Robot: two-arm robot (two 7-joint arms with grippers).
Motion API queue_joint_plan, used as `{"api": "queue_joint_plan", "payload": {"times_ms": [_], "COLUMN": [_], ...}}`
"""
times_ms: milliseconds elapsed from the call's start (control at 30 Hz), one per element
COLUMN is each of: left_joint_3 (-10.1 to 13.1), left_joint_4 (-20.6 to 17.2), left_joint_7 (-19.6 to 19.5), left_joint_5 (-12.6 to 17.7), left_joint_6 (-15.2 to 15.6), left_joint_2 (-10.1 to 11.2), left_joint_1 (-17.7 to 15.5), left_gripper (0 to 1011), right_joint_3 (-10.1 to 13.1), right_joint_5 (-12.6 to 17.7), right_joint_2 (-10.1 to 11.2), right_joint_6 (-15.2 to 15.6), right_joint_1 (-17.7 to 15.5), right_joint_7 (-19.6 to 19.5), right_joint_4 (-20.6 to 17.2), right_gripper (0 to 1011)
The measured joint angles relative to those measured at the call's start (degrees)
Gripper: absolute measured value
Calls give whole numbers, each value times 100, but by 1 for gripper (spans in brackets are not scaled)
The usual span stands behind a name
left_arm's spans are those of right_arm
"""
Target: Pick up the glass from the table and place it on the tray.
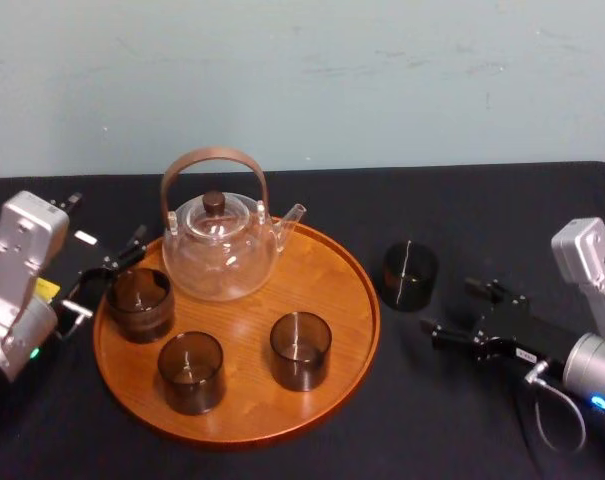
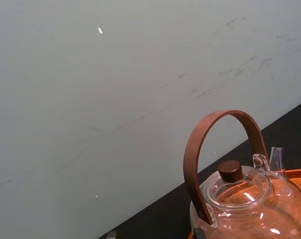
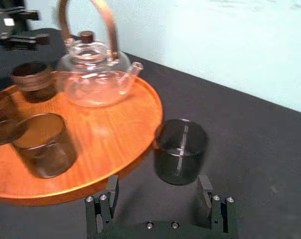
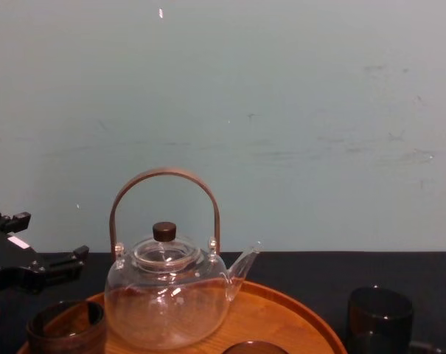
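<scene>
On the table (image 1: 502,210), which is covered in plain black cloth, a dark smoky cylindrical glass (image 1: 409,275) stands upright just off the right-hand edge of the large round orange-brown wooden tray (image 1: 334,292), close to its rim but not on it. The right gripper (image 1: 454,310) sits low over the cloth just beside this glass. Its black fingers (image 3: 110,195) are spread wide and point at the glass, one to each side, without touching it.

On the tray stand a clear glass teapot with a curved brown handle (image 1: 220,250) and three more dark glasses. One of them, the rear-left glass (image 1: 140,303), is next to the left gripper (image 1: 107,275). That gripper is at the tray's left rim, its fingers apart and holding nothing.
</scene>
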Motion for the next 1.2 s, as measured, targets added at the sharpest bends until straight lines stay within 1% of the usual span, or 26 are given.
{"api": "queue_joint_plan", "payload": {"times_ms": [33,267,467,767,1200], "left_joint_3": [0,0,0,0,0], "left_joint_4": [0,-1,0,-1,0], "left_joint_7": [0,0,0,0,0], "left_joint_5": [0,0,0,0,0], "left_joint_6": [0,0,0,0,0], "left_joint_2": [0,0,0,0,0], "left_joint_1": [0,0,0,0,0], "left_gripper": [1001,1001,1001,1001,1001], "right_joint_3": [0,126,143,16,-211], "right_joint_5": [0,-24,-85,-262,-553], "right_joint_2": [0,-205,-307,-495,-776], "right_joint_6": [0,346,489,667,723], "right_joint_1": [0,101,220,577,1138], "right_joint_7": [0,-188,-200,-136,-11], "right_joint_4": [0,146,265,600,1140], "right_gripper": [1003,1002,1002,1002,1002]}}
